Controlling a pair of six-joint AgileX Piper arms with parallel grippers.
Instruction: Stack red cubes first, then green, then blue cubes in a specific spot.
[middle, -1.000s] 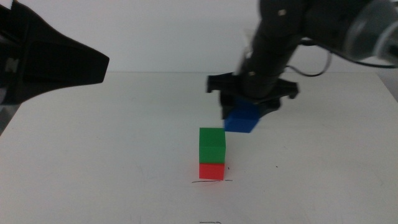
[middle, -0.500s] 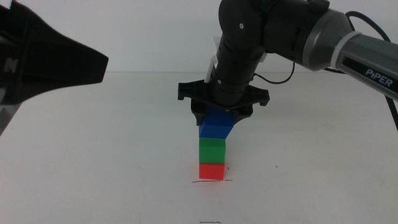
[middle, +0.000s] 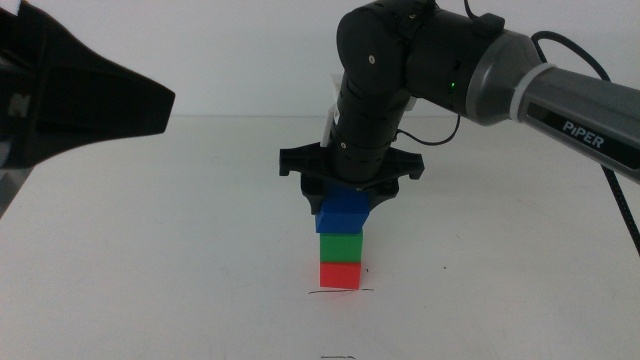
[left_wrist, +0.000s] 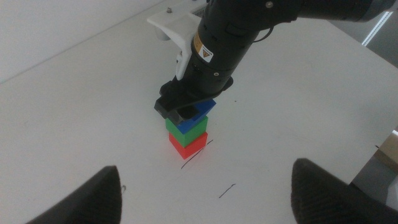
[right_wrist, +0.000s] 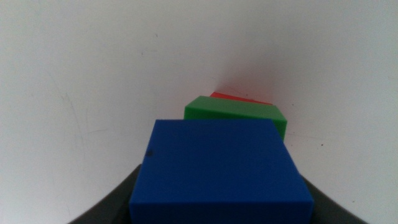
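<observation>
Middle view: a three-cube column stands on the white table (middle: 150, 250). The red cube (middle: 339, 274) rests on the tabletop, touching a thin dark pen mark (middle: 337, 291) drawn just in front of it. The green cube (middle: 340, 245) sits squarely on the red one. The blue cube (middle: 344, 212) lies on top of the green cube, or just at its upper face; whether the two touch cannot be told. The blue cube is turned slightly out of line with the two below.

The right gripper (middle: 347, 190) comes straight down over the column from the right arm (middle: 470, 70), which enters from the picture's right side. Its dark jaws are closed narrowly on the upper part of the blue cube, one on each side, so the cube sits directly beneath the wrist and between the fingers. No containers appear on the table.

Left wrist view: the same column, red cube (left_wrist: 186, 144), green cube (left_wrist: 188, 127) and blue cube (left_wrist: 198, 112), is seen from above and to one side, with the right gripper (left_wrist: 180, 111) covering most of the blue cube. A second short pen mark (left_wrist: 227, 190) lies on the table apart from the column. The left gripper (left_wrist: 205, 196) hangs well clear of the stack, its jaws spread wide with nothing between them.

Right wrist view: the blue cube (right_wrist: 219, 171) fills the foreground, with the green cube (right_wrist: 239, 112) and a sliver of the red cube (right_wrist: 239, 97) visible beyond it.
</observation>
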